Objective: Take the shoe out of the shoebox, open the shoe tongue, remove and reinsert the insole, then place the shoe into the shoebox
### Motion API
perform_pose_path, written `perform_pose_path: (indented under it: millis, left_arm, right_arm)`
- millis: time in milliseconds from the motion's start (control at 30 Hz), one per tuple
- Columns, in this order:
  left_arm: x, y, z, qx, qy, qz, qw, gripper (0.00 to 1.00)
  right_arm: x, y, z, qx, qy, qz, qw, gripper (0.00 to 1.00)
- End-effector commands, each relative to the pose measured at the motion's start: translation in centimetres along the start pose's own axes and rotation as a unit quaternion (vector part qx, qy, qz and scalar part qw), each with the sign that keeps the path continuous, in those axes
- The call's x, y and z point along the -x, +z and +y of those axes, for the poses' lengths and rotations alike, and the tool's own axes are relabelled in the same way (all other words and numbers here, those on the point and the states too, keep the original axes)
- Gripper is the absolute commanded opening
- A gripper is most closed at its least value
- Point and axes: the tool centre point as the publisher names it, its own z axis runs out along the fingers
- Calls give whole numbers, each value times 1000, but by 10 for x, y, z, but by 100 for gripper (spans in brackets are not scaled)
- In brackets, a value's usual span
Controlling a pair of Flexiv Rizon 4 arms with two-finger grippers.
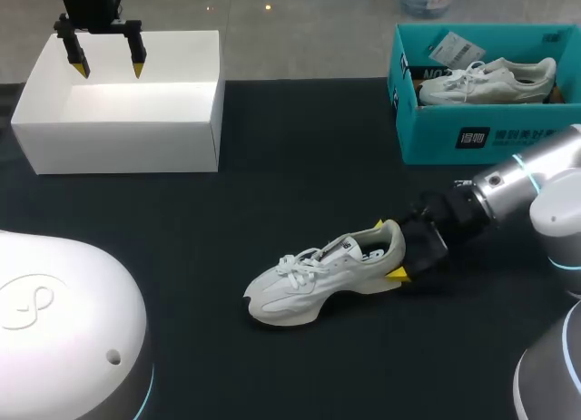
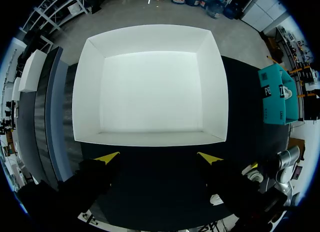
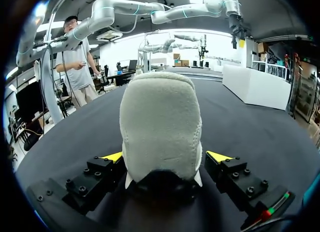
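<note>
Seemingly spread, the right gripper (image 3: 166,156) straddles the heel (image 3: 161,122) of the white shoe (image 1: 318,275). In the right wrist view each yellow tip sits just beside the heel with a sliver of gap, so nothing is pinched yet. The shoe stands on its sole on the black table (image 1: 182,257), out of any box and free to slide.

The main risk is uneven contact: if one finger meets the heel first, the shoe would probably pivot and swing its toe away. The heel collar looks soft and padded, so a squeeze there may crush it and slip off. A lift from the heel alone could let the toe droop.

The laces (image 1: 304,259) lie across the tongue, and opening it with one claw would likely drag the shoe. The left gripper (image 1: 110,72) hangs spread and empty over the white shoebox (image 1: 118,148), well apart, so it offers no bracing
</note>
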Motion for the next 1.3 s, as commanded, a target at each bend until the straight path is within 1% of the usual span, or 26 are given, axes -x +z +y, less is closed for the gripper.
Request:
perform_pose_path:
  millis: [33, 133, 167, 200, 233, 267, 300, 533, 667, 833, 933, 1167, 1300]
  left_arm:
    - [0, 0, 0, 0, 0, 0, 1000, 100]
    - [0, 0, 0, 0, 0, 0, 1000, 100]
    - [0, 0, 0, 0, 0, 0, 1000, 100]
    - [0, 0, 0, 0, 0, 0, 1000, 100]
    - [0, 0, 0, 0, 0, 0, 1000, 100]
    - [0, 0, 0, 0, 0, 0, 1000, 100]
    - [0, 0, 0, 0, 0, 0, 1000, 100]
    - [0, 0, 0, 0, 0, 0, 1000, 100]
    - [0, 0, 0, 0, 0, 0, 1000, 100]
    - [0, 0, 0, 0, 0, 0, 1000, 100]
    - [0, 0, 0, 0, 0, 0, 1000, 100]
    - [0, 0, 0, 0, 0, 0, 1000, 100]
    - [0, 0, 0, 0, 0, 0, 1000, 100]
  right_arm:
    - [2, 9, -1, 1, -1, 9, 1000, 100]
    - [-1, 13, -1, 0, -2, 13, 1000, 100]
    - [-3, 14, -2, 0, 0, 12, 1000, 81]
    - [-4, 15, -2, -1, 3, 7, 1000, 45]
    - [-5, 15, -3, 0, 4, 4, 1000, 31]
    - [-7, 16, -3, 2, 5, 3, 1000, 3]
    - [-8, 16, -4, 4, 7, -2, 1000, 0]
    - [-14, 8, -1, 13, 13, -40, 999, 0]
    - [-17, -2, -3, 11, 21, -62, 998, 0]
    - [-22, -17, -5, 6, 38, -109, 993, 0]
    - [-24, -24, -7, 6, 45, -124, 991, 0]
    - [-28, -25, -10, 2, 56, -146, 988, 0]
    - [-29, -24, -11, 0, 64, -169, 983, 0]
